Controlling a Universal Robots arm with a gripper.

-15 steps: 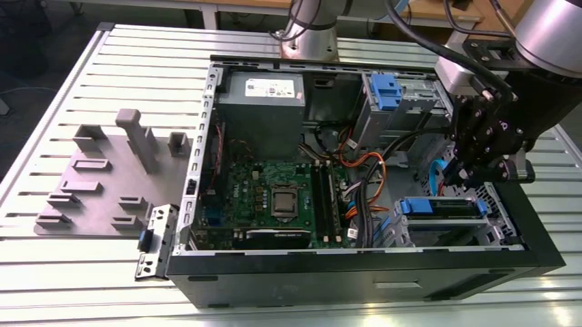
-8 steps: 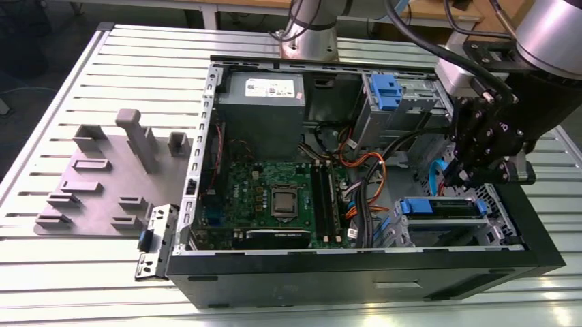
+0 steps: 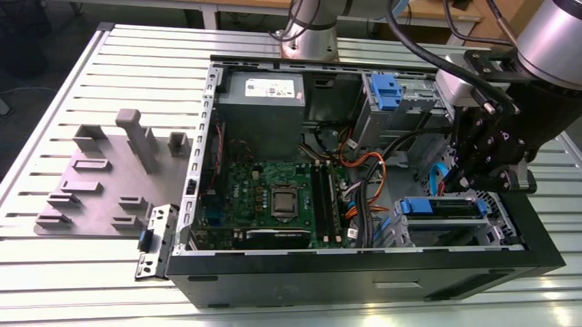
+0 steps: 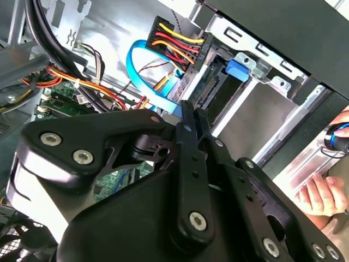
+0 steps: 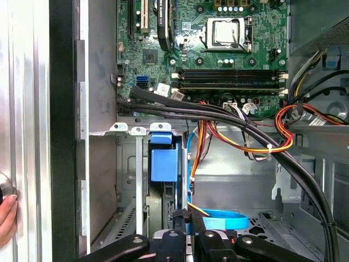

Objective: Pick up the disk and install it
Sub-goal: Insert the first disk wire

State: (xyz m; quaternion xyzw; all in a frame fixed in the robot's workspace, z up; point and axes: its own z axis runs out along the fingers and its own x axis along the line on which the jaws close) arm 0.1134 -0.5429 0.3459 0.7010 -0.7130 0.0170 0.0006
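Note:
The disk (image 3: 443,207), silver in a blue carrier, sits in the metal drive bay at the case's front corner, on the exterior view's right. Its blue tab (image 5: 163,164) shows edge-on in the first wrist view. In the second wrist view the disk's connector end (image 4: 210,82) lies beside a black plug with yellow, red and black wires (image 4: 180,46). My black gripper (image 3: 475,185) hangs just above that end of the bay. Its fingers are pressed together with nothing between them (image 4: 192,112) (image 5: 188,232).
The open computer case (image 3: 364,262) holds a motherboard (image 3: 272,197), bundled cables (image 5: 245,131), a blue flat cable (image 4: 144,68) and a second blue carrier (image 3: 386,92) in an upper bay. A grey fixture block (image 3: 100,177) stands on the slatted table. A person's hand (image 4: 322,191) rests outside the case.

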